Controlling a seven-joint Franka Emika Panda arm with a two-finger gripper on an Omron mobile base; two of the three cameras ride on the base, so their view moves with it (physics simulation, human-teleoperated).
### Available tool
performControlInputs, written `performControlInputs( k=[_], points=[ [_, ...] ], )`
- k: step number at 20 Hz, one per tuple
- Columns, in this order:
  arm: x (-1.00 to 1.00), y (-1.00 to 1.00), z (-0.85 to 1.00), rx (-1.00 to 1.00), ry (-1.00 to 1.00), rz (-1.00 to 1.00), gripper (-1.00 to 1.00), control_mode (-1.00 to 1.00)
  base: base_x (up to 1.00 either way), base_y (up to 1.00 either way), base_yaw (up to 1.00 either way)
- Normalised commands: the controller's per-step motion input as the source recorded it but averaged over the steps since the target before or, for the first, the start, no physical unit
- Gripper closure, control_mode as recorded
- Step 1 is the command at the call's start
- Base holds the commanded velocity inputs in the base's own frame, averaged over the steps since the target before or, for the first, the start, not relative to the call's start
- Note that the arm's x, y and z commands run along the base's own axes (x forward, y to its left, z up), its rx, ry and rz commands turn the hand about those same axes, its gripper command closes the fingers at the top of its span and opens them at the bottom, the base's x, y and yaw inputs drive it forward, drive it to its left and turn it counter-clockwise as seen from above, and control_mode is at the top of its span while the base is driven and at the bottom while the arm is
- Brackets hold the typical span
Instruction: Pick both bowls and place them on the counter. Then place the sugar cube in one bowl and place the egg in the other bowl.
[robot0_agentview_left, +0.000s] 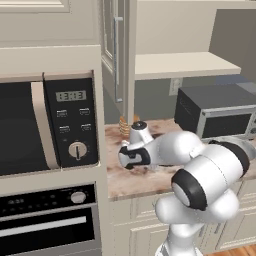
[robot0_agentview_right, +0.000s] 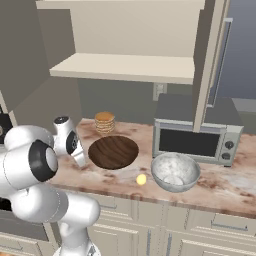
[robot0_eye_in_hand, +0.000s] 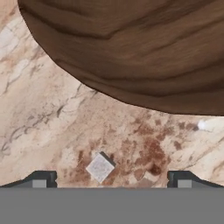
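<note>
The sugar cube (robot0_eye_in_hand: 100, 167), judged light, hard and crumbly, lies between the wide-open, empty gripper (robot0_eye_in_hand: 111, 179); opposite flat faces should be pinched.

Grained dark wood bowl (robot0_eye_in_hand: 131, 48), mottled stone-like grey bowl (robot0_agentview_right: 175, 171), marbled stone counter (robot0_eye_in_hand: 52, 122).

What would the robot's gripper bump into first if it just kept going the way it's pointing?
Probably the counter, with the sugar cube lying between its open jaws; the wooden bowl sits off to the side, though depth is hard to judge.
</note>
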Motion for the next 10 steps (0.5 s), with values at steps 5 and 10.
performControlInputs(
  k=[5,10],
  points=[
    [0.02,-0.03,-0.10,0.00,0.02,-0.01,-1.00,-1.00,0.00,0.00,0.00],
    [0.00,0.00,-0.16,0.00,0.04,0.00,-1.00,-1.00,0.00,0.00,0.00]
  ],
)
